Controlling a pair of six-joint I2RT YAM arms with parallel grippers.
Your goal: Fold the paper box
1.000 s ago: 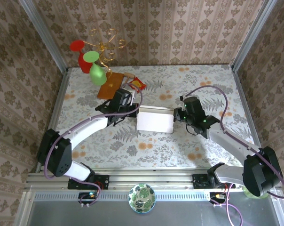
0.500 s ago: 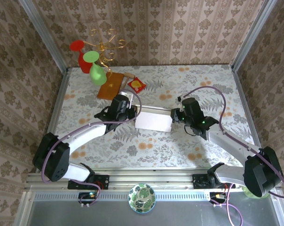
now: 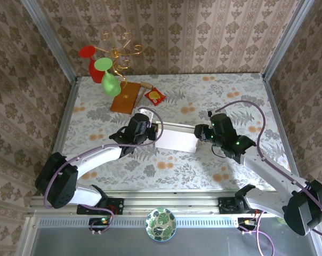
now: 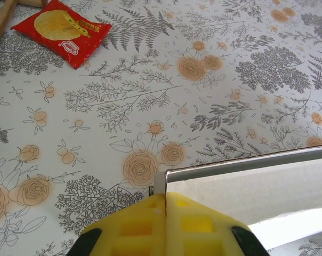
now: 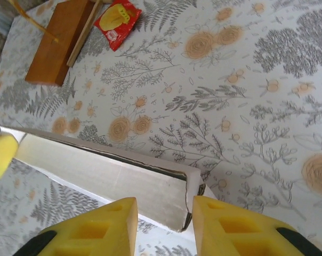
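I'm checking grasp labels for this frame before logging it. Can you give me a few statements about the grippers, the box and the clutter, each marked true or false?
1. The left gripper is shut on an edge of the paper box. True.
2. The fingers of the right gripper are pressed together. False: they stand apart, with a corner of the box between them.
3. The red snack packet lies on the box. False: it lies on the table beyond it, beside the wooden board.
4. The two grippers are at opposite ends of the box. True.
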